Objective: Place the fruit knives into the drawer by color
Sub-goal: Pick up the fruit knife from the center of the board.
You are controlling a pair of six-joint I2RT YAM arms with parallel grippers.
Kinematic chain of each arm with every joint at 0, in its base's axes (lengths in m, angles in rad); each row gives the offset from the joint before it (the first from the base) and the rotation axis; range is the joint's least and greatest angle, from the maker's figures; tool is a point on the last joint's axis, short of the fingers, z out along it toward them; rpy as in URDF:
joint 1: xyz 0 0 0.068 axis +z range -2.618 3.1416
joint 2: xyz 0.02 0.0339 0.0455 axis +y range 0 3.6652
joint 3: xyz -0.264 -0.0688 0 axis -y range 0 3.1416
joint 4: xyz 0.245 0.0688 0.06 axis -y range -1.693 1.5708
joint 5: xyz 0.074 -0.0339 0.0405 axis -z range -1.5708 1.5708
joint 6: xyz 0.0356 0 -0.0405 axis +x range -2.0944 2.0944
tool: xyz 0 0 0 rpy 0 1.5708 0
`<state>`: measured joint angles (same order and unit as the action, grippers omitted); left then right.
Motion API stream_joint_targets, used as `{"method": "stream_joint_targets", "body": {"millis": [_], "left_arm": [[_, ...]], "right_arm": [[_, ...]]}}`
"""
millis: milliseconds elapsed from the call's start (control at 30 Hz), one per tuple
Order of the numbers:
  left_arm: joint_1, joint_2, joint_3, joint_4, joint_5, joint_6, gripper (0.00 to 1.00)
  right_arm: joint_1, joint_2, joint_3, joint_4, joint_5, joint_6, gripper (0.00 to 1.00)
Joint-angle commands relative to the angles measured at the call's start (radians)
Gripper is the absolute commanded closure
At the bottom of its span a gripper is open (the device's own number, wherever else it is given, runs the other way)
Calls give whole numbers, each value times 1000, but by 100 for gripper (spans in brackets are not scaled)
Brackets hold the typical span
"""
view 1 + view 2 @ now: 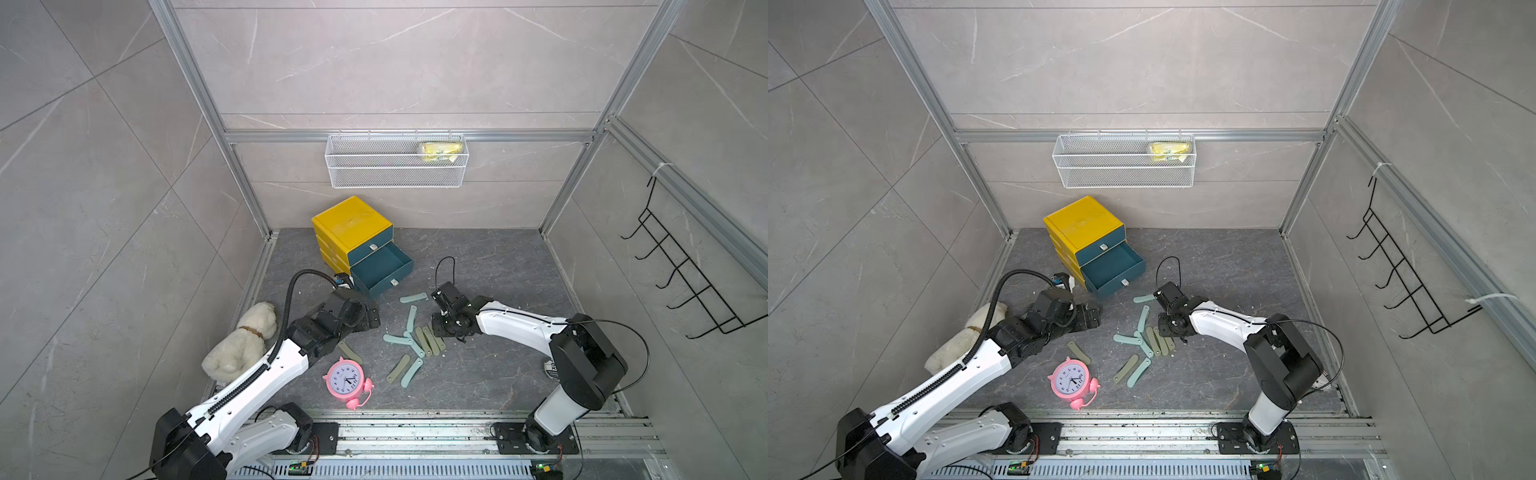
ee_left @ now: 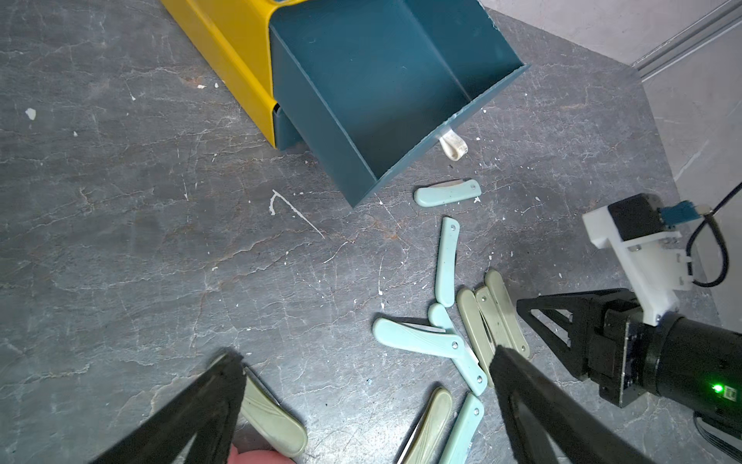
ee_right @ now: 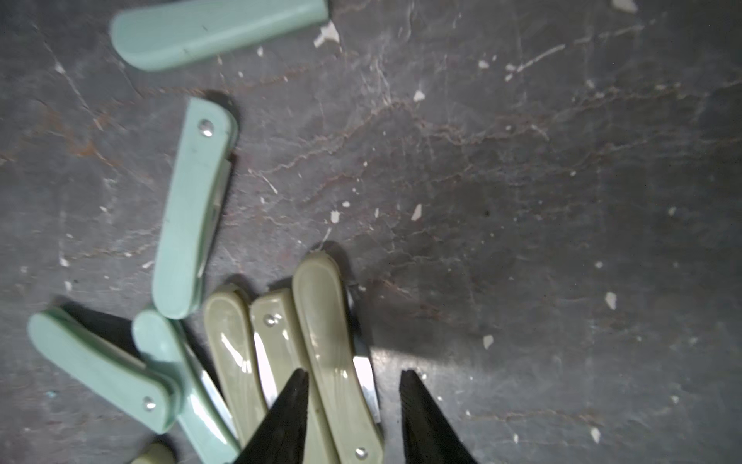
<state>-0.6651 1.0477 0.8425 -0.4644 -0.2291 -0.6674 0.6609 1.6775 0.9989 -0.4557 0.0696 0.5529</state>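
reading the floor (image 1: 498, 291) in a top view as a dial, six at the arm bases and twelve at the back wall: nearest, at about seven, stands the pink clock (image 1: 347, 379), with a plush dog (image 1: 243, 343) out at nine. past the clock, round the dial's centre, lie the knives, all on the floor: mint knives (image 1: 411, 318) and olive ones, some crossed. a tight row of three olive knives (image 1: 428, 341) forms the pile's three o'clock edge. the right gripper (image 3: 354, 373) is down on that row, about half open, its jaws either side of the outermost knife (image 3: 325, 321), whose blade (image 3: 367, 381) stands a little out of the handle. one finger (image 3: 289, 413) sits over the seam with the middle knife; the other finger (image 3: 425, 418) is clear of the blade, so nothing is gripped yet. the left gripper (image 2: 365, 373) hangs wide open and empty at the pile's nine o'clock, near a lone olive knife (image 2: 273, 422). farther, at eleven from the pile, the cabinet (image 1: 351, 226) has one drawer (image 1: 386, 259) pulled out and bare; the one above it is shut.

the step in hand looks like the first pick, an olive one. next, the jaws must close across the handle rather than the blade, leave the neighbour lying, then lift and carry toward eleven, over the open drawer.
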Motion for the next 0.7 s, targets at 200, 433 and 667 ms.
{"method": "stream_joint_targets", "body": {"millis": [200,433,667], "left_arm": [[-4,-1,-12,50,-4,-31,1],[-3,9,-10,51,-6,-27,1],[-3,-3,-11,41,-9,-29,1]], "right_arm": [[32,27,-22,-32,42,-42,56],[53,59,-24,-24,53,-38,57],[54,99,-15,-44,96,-10,58]]}}
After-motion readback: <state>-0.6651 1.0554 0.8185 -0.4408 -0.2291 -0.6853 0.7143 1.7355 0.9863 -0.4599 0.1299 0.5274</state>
